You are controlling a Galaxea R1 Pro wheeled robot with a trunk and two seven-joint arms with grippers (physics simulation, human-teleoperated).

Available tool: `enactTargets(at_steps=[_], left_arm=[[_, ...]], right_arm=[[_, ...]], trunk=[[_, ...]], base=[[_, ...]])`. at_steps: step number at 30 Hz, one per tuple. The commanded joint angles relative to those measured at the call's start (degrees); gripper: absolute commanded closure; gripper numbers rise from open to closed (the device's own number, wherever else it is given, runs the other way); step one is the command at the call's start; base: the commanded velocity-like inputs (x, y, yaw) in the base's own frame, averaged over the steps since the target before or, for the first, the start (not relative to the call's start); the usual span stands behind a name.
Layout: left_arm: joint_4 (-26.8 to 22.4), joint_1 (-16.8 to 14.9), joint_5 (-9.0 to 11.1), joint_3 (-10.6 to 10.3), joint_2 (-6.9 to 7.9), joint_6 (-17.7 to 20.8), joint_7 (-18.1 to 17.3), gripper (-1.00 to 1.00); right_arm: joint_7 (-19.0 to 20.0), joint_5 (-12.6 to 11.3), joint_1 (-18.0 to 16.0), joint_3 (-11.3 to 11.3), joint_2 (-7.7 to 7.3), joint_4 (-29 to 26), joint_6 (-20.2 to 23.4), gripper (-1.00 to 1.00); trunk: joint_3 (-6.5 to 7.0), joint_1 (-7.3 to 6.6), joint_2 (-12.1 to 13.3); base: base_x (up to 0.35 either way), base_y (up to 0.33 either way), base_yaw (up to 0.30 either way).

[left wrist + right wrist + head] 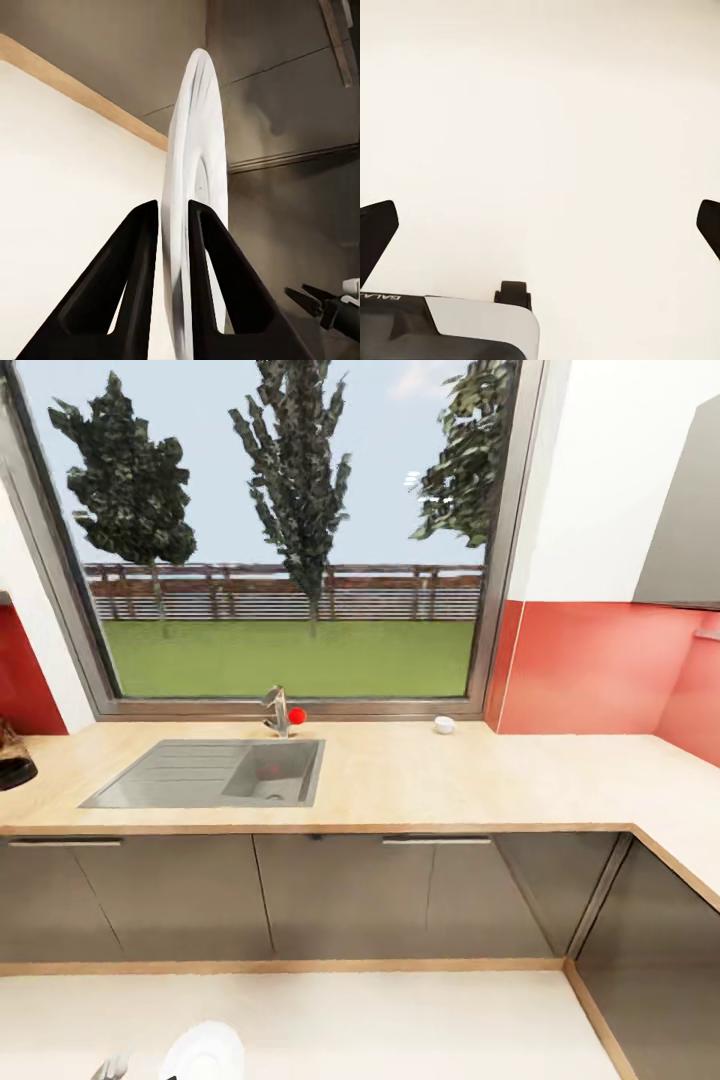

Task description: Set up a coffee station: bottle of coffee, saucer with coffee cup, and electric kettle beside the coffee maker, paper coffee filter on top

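One sink (215, 773) is sitting sunk into the long wood-grain worktop (420, 780) under the window, and its basin is showing only a faint reddish reflection (a red ball (297, 715) is lying on the sill ledge just beside the tap (275, 712)). A tiny white coffee cup (444, 725) is standing on the worktop near the window frame, well apart from the sink and toward the red backsplash. At the far left edge a dark object (14, 760) is peeking in; I cannot tell what it is.

The saucer (196, 187) is being carried on edge, upright, with the left pincer (174, 225) clamping its rim between the two dark fingers (135, 285); in the head view the same white disc is showing at the bottom edge, in front of the cabinet fronts (300, 895) and well short of the worktop. The right pincer (540, 225) is hanging wide apart over a pale surface, its tips at opposite edges and gripping nothing.
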Motion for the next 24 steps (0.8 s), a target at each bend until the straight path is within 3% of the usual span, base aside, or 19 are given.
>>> enactTargets(at_steps=[1,24], left_arm=[[0.21,-0.07,0.22,0.17,0.00,0.47,-0.11,1.00],[0.51,-0.07,0.22,0.32,0.00,0.47,-0.19,1.00]], right_arm=[[-0.04,-0.60,-0.03,0.48,-0.01,0.02,-0.19,-1.00],[0.05,-0.73,-0.03,0.46,-0.01,0.01,-0.11,-1.00]], trunk=[[-0.11,0.02,-0.09],[-0.11,0.02,-0.09]], base=[[0.000,0.000,0.280],[0.008,0.002,0.280]])
